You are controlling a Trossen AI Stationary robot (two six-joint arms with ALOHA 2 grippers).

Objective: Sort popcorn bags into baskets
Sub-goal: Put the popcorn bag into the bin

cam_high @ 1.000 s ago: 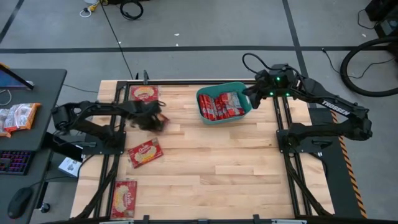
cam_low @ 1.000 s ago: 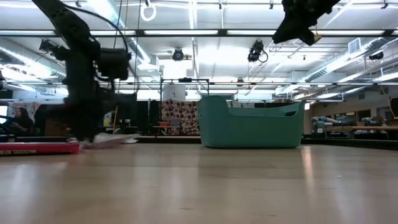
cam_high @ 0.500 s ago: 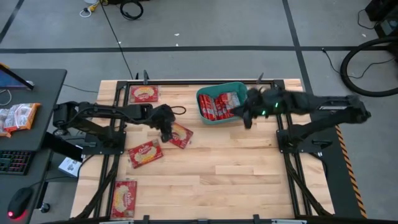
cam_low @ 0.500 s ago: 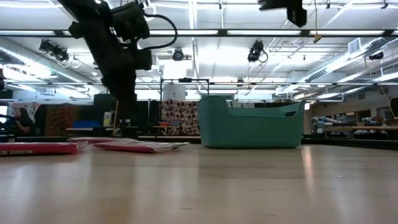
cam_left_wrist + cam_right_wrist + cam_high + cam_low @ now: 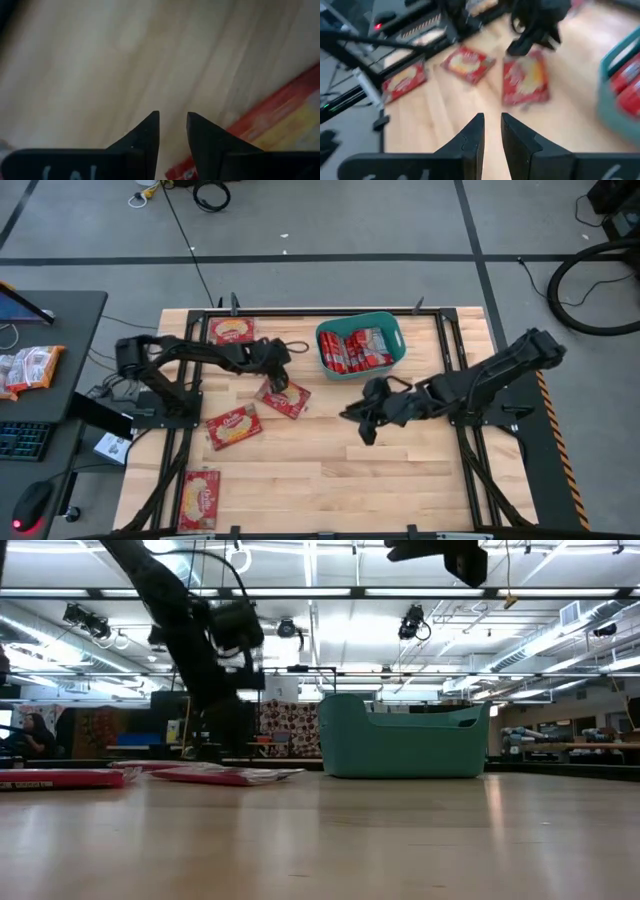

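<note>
The teal basket (image 5: pixel 392 330) stands at the table's far middle with several red popcorn bags (image 5: pixel 352 350) inside. More bags lie flat on the wood: one at the far left (image 5: pixel 232 330), one left of centre (image 5: pixel 283 398), one nearer (image 5: pixel 233 425), one at the near left edge (image 5: pixel 200 498). My left gripper (image 5: pixel 274 376) hovers just beyond the bag left of centre, fingers (image 5: pixel 150 131) narrowly open and holding nothing. My right gripper (image 5: pixel 358 428) hangs over the table's middle, shut and holding nothing; its wrist view faces three bags, the nearest (image 5: pixel 525 80).
Black frame rails run along the table's left and right sides (image 5: pixel 455 370). A side desk to the left carries paler orange-and-white packets (image 5: pixel 30 367) and a keyboard. Bare wood (image 5: pixel 400 480) stretches across the near right half of the table.
My left gripper has carried a bag to the right, and the bag now lies flat left of centre; the gripper has then drawn back toward the far edge, clear of it. My right gripper has swung from above the basket toward the near edge and the left, out over the table's middle.
</note>
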